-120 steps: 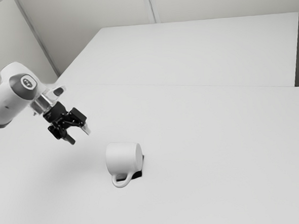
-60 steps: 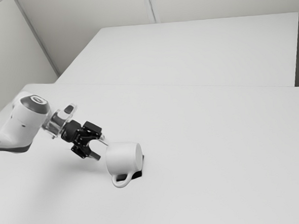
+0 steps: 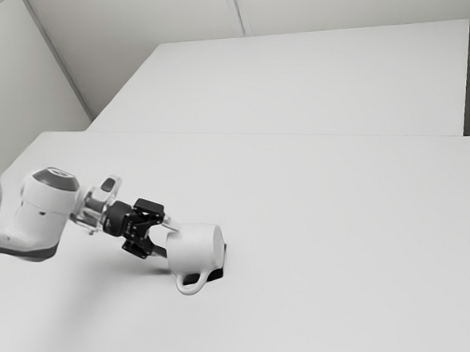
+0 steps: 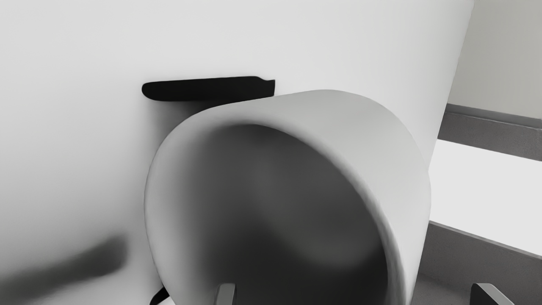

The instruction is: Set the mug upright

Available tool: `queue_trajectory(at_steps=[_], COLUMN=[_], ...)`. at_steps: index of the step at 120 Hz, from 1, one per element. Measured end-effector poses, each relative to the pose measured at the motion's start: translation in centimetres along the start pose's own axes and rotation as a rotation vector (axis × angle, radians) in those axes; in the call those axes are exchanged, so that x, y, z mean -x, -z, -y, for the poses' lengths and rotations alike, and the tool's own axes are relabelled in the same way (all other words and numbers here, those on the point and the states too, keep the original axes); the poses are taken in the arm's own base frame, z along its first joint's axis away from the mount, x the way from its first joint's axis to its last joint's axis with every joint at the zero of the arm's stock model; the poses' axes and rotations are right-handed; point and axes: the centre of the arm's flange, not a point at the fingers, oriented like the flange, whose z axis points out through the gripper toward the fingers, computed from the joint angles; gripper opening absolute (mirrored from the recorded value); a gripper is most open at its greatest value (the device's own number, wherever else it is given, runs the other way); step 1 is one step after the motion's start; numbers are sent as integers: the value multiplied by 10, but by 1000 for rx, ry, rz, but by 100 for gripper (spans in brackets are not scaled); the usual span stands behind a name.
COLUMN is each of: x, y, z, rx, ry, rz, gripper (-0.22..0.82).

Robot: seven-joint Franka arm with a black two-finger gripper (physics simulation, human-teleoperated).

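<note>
The white mug [image 3: 193,246] lies on its side upon the pale bench [image 3: 319,243], so it is not standing upright. Its base [image 3: 219,247] faces toward the exterior view's right, and its mouth [image 4: 271,203] is turned to the pincer [image 3: 168,239]. The handle [image 3: 192,291] is at the side of the mug that is nearer to the exterior camera, and it points away from the body of the mug there. The white arm [image 3: 49,203] comes in from the exterior view's left, and its pincer is tilted downward, very close to the mouth end of the mug. The pincer is released: its two fingers stand well apart and do not grasp anything. In the wrist view, one finger [image 4: 226,293] is in front of the dark opening, and the other finger [image 4: 487,294] is beyond the outer side of the mug, so the side wall comes between their lines. Whether one of them touches the rim [image 4: 377,212], I cannot tell. In the exterior view, a black shape [image 3: 214,275] is visible at the mug's lower side, near to the handle and partly covered by the mug; what it is, I cannot say. The wrist view has also a black strip [image 4: 207,90] with one rounded end, just beside the mug, and a soft shadow [image 4: 84,262] falling on the bench.
</note>
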Motion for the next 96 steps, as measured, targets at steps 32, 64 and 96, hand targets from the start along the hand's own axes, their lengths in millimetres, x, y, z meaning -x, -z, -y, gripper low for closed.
queue_trajectory(at_steps=[32, 64, 96], x=[-1, -3, -5], y=[-21, -16, -22], z=[-13, -14, -21], rx=[30, 36, 52], ry=[-17, -23, -29], rz=[-24, -50, -66], gripper=[59, 12, -7])
